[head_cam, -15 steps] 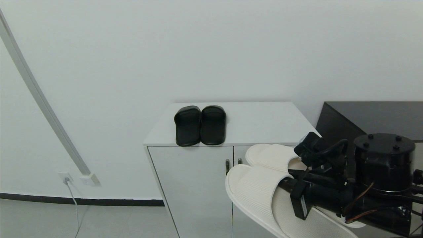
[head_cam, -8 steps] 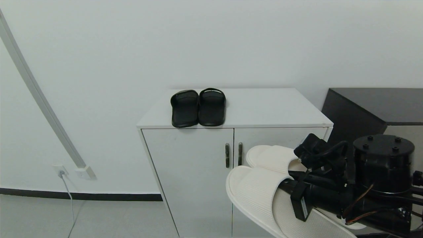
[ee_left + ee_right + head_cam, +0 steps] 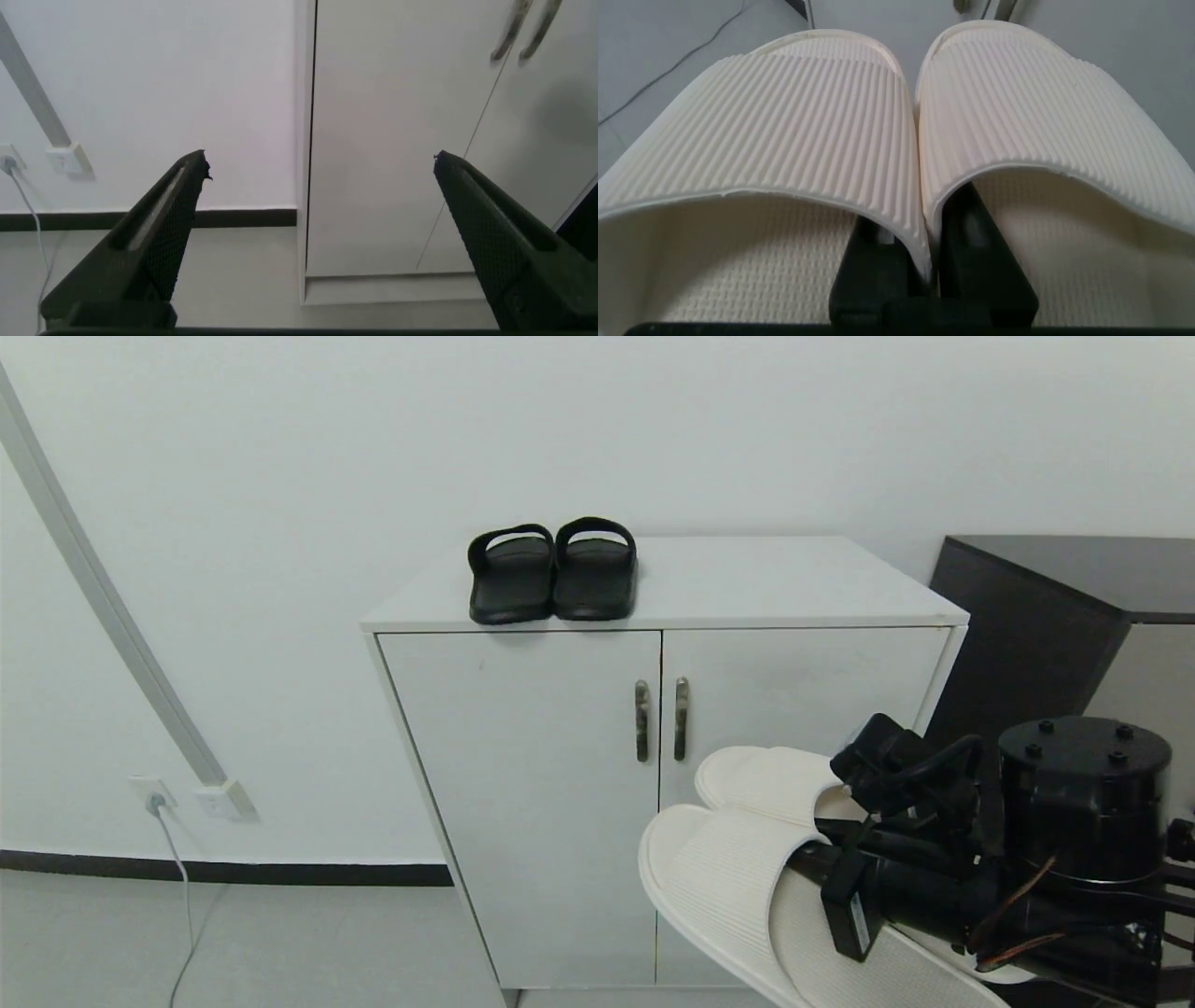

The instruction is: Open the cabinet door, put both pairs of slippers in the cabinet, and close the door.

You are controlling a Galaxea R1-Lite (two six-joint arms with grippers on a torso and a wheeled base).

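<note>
Closed white cabinet with the task's two pairs at different stations. The black slippers stand side by side on the cabinet top, near its left front edge and directly above the left door. The white slippers hang clear of the floor at near right, in front of the lower part of the right door, toes pointing left and toward the cabinet. The right gripper has one finger under each strap and pinches the two adjoining inner sides together, so this arm is occupied. The left gripper is empty, its fingers spread wide and touching nothing. It faces the left door low down, close to the cabinet's left edge. The governing relation is that between this free gripper and the door handles. The left handle and the right handle are slim bars mounted just either side of the centre seam, in the upper half of the doors, each with its long axis vertical. Judged from the left wrist view, they lie higher than the spread fingers and off to the right, well apart from them. The opening step therefore probably falls to the left arm, which would need to rise and shift right, then close across a bar horizontally. Neither door is open yet.
</note>
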